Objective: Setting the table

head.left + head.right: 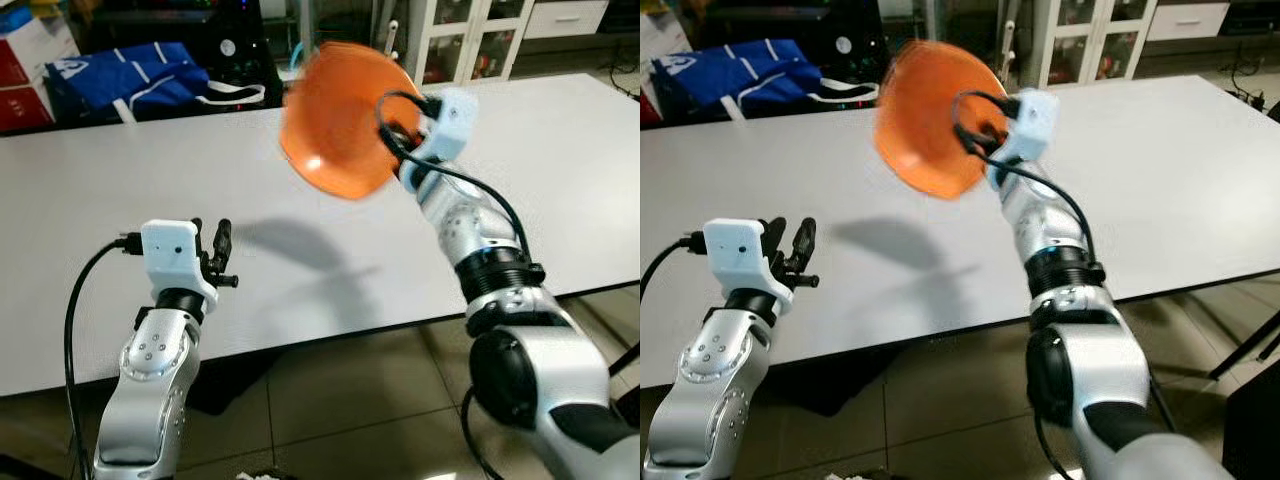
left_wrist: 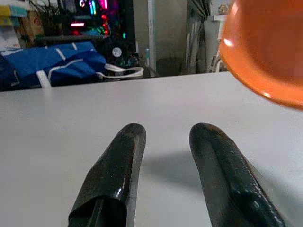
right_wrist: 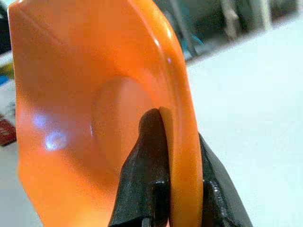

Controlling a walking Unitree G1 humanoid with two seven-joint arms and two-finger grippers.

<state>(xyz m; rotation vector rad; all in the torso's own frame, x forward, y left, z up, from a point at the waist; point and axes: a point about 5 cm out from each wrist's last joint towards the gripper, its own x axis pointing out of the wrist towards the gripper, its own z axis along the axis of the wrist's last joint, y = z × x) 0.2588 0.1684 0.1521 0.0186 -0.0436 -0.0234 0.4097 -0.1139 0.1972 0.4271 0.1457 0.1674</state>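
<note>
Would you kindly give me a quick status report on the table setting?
Right end effector pinching rim of orange plastic bowl, held tilted above white table. Left end effector open, empty, near table's front edge. Nothing beneath the bowl.

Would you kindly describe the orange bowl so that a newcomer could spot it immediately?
Start at the long white table. Above its middle, the right claw pinches the rim of a glossy orange plastic bowl, held tilted in the air with its shadow on the tabletop. Nothing else at the table is orange.
</note>
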